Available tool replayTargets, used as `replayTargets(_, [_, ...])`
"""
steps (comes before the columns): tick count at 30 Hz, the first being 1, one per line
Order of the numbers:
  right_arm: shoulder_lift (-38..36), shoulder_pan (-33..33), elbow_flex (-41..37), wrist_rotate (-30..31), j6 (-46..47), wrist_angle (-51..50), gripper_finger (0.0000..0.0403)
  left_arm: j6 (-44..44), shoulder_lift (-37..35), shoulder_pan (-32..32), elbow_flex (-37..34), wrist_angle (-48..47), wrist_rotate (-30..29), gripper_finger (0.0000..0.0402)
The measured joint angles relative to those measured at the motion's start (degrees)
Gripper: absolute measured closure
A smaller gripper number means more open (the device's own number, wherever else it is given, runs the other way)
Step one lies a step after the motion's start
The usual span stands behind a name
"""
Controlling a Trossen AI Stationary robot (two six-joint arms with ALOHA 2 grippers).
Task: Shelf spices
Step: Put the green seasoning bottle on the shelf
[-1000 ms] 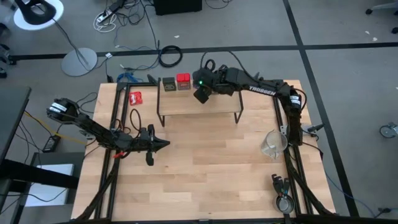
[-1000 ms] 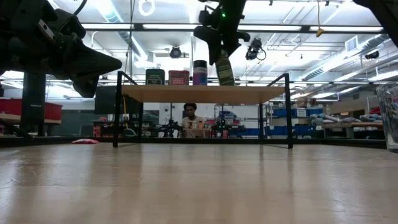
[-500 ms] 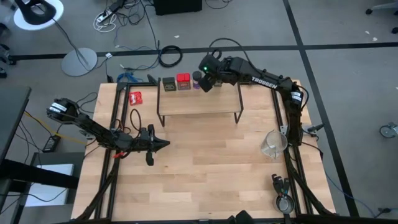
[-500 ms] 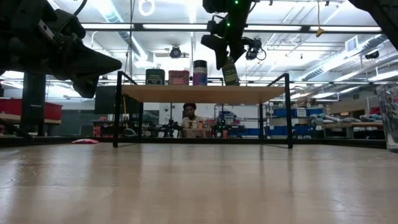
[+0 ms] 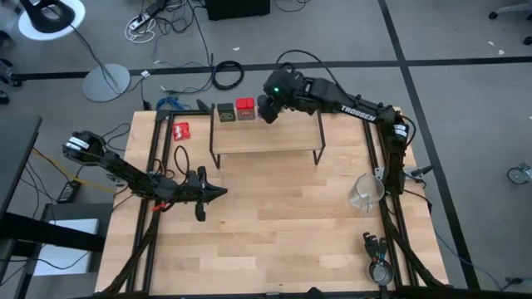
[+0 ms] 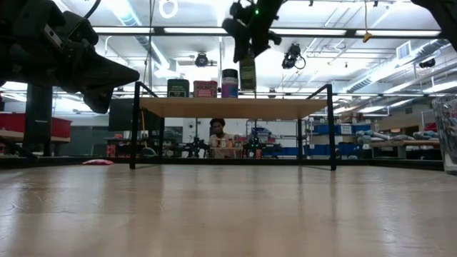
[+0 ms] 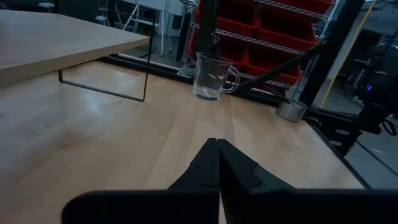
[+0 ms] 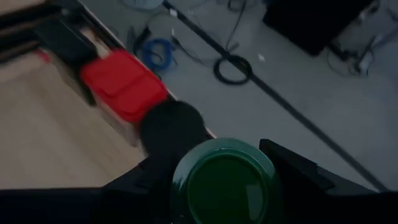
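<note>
Placement step: right tool (image 6: 246, 48) grips green jar (image 6: 248, 74) just above shelf (image 6: 235, 108), beside black-capped jar (image 6: 229, 83). Judgement: lower upright until base seats, clear of neighbour, then release. Left tool (image 5: 218, 193) shut, empty, idle over surface.

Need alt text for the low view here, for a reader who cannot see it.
The right claw holds the green jar just above the shelf, right of the black-capped jar, red tin and olive tin. The left claw hangs shut at left.
</note>
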Motion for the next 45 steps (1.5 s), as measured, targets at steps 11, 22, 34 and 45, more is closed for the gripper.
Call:
replayTargets(11, [-7.41, 2.08, 0.00, 9.88, -2.64, 1.44, 0.0203, 0.00, 0.00, 0.00, 0.00, -1.05, 0.01, 0.0400])
replayTargets(22, [-20.26, 8.67, 0.00, 17.04, -9.64, 0.82, 0.0203, 0.00, 0.00, 0.02, 0.00, -1.03, -0.01, 0.0400])
replayTargets(34, [-31.68, 18.44, 0.02, 31.46, -5.04, -10.38, 0.0203, -0.23, 0.00, 0.02, 0.00, -0.64, 0.00, 0.0400])
replayTargets(45, [-33.10, 25.55, -3.90, 39.73, 6.39, -22.87, 0.0203, -0.63, 0.00, 0.01, 0.00, -0.41, -0.01, 0.0400])
